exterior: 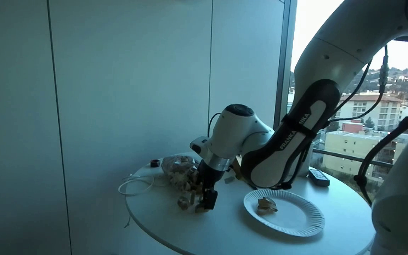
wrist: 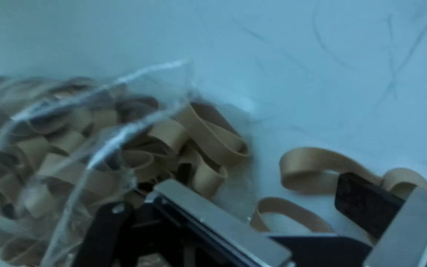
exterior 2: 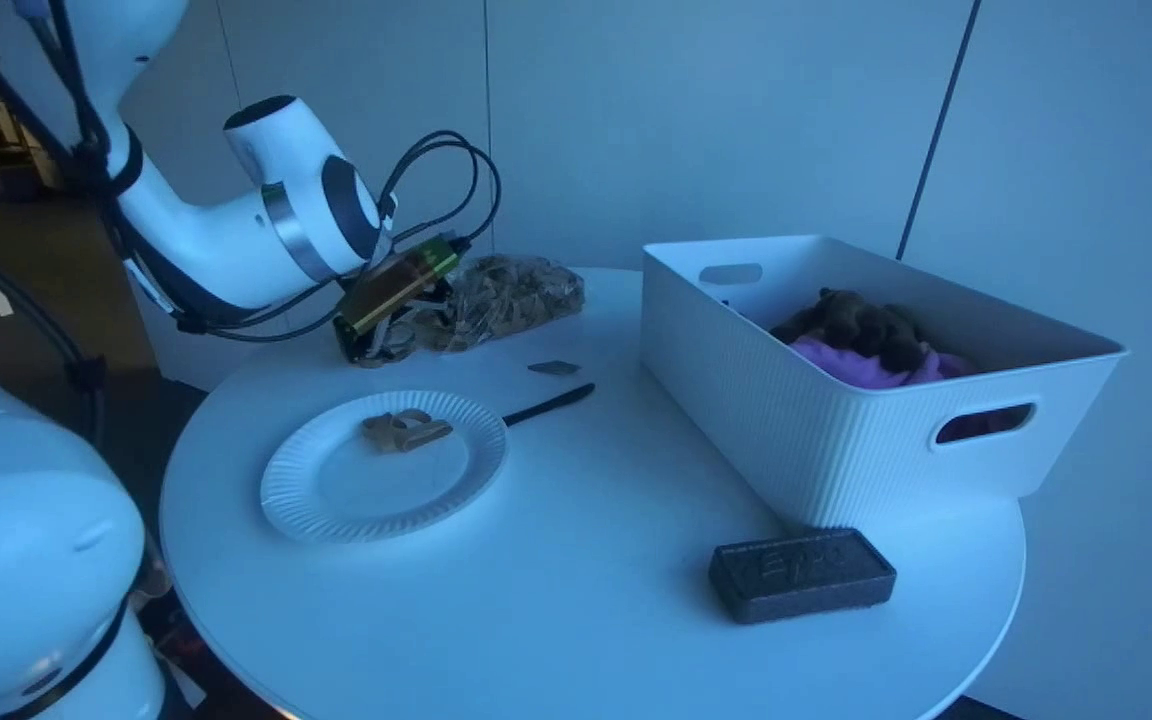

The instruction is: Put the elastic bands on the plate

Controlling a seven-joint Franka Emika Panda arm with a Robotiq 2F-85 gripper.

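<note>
A white paper plate [exterior: 296, 216] lies on the round table, also seen in an exterior view [exterior 2: 366, 500]. A folded tan elastic band [exterior: 266, 206] rests on it, also visible in an exterior view [exterior 2: 406, 432]. A clear bag of tan elastic bands [exterior 2: 516, 290] lies at the back; it fills the left of the wrist view [wrist: 69, 155]. Loose bands [wrist: 310, 165] lie beside the bag's mouth, one loop [wrist: 291, 211] between my fingers. My gripper [exterior: 201, 200] is low over these bands, fingers apart, also in the wrist view [wrist: 332, 222]. One finger overlaps a band there; contact is unclear.
A white bin [exterior 2: 766, 430] holds a purple cloth and dark items. A dark eraser-like block [exterior 2: 801, 577] lies before it. A black pen-like stick [exterior 2: 551, 402] touches the plate's side in view. A white cable [exterior: 136, 192] and small dark roll [exterior: 155, 163] lie at the table's far edge.
</note>
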